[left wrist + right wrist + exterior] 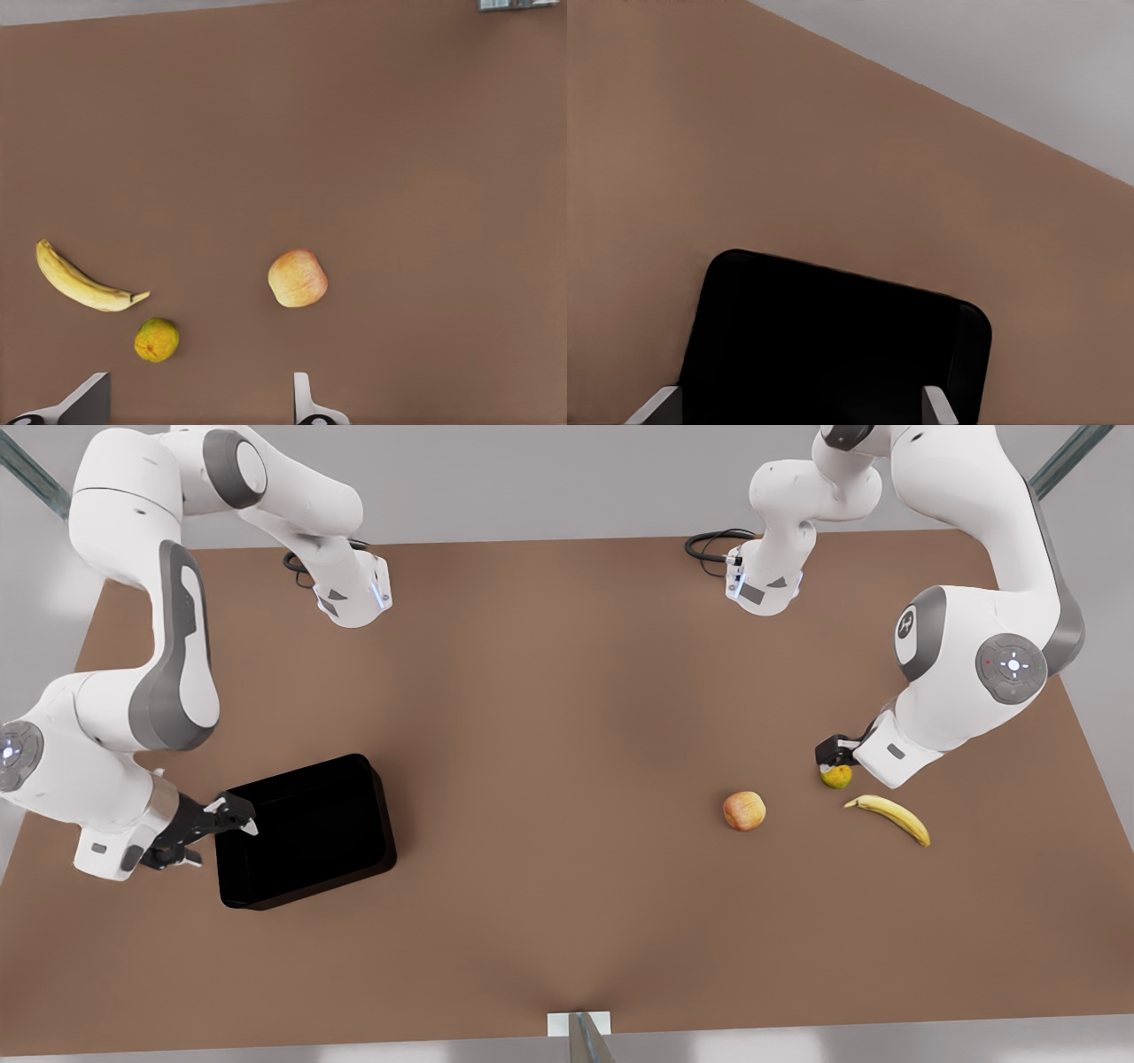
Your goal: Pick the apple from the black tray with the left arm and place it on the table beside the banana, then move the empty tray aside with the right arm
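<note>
One apple lies on the table, off the tray, near one banana, with one small yellow-green fruit just beside the banana's tip. Left gripper hovers over that small fruit, fingers spread, gripping nothing. One black tray, empty, sits well apart from the apple; right gripper is at its rim, fingers parted either side of the rim.

One apple, one banana, one small yellow-green fruit, one black tray, all on a single brown desk. Two arms, each with one claw.
</note>
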Robot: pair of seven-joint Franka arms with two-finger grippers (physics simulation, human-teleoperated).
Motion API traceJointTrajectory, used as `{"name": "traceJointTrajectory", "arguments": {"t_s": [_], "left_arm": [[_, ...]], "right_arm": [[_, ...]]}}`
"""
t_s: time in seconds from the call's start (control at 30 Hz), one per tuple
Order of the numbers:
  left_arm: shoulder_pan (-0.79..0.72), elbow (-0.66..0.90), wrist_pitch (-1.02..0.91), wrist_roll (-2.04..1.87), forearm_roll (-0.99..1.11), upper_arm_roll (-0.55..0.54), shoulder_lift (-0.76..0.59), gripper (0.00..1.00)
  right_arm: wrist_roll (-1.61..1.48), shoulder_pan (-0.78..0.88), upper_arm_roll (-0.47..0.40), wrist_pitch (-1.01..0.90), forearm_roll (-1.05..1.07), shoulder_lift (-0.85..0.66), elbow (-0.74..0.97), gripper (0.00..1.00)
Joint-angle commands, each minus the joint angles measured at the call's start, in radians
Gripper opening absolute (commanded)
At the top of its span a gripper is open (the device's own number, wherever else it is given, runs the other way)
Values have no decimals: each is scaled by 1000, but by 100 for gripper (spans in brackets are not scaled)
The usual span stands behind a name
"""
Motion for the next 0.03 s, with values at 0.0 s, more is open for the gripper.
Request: {"name": "traceJointTrajectory", "arguments": {"t_s": [0.0], "left_arm": [[0,0,2,3,0,0,0,100]], "right_arm": [[332,11,2,-59,0,-4,0,100]]}}
